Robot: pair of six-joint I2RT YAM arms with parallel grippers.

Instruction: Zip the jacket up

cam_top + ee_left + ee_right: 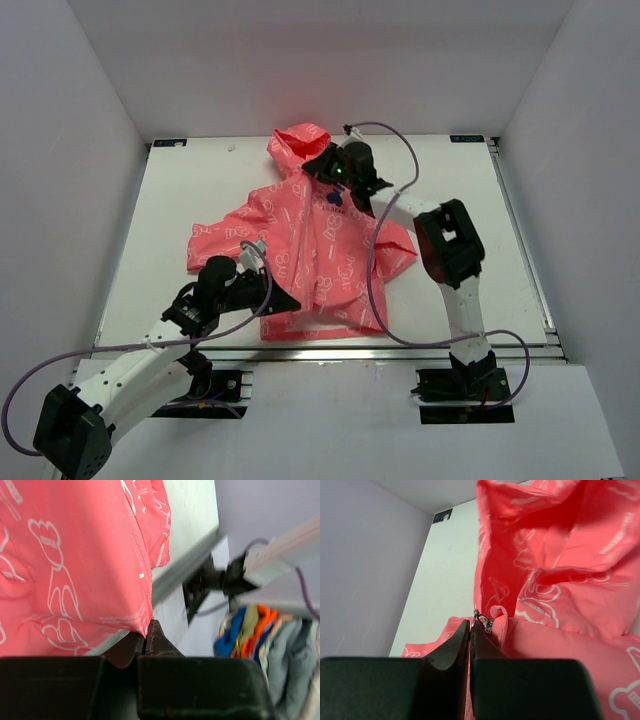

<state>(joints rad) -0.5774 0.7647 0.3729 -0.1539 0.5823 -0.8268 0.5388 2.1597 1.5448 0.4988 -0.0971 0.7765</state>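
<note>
- The jacket lies on the white bench, front side up, with its front partly lifted. Its hood points to the far edge and its hem lies near the arms.
- A pale zipper line runs down the middle of the front.
- The left hand sits at the bottom hem by the zipper line. Its fingers are pressed together on the edge of the pink fabric.
- The right hand is up at the collar, just below the hood, with its fingers closed narrow.
- The metal zipper pull sits right at those fingertips; I cannot tell whether it is actually pinched.
- A heap of coloured cloth shows off the bench in the left wrist view.
</note>
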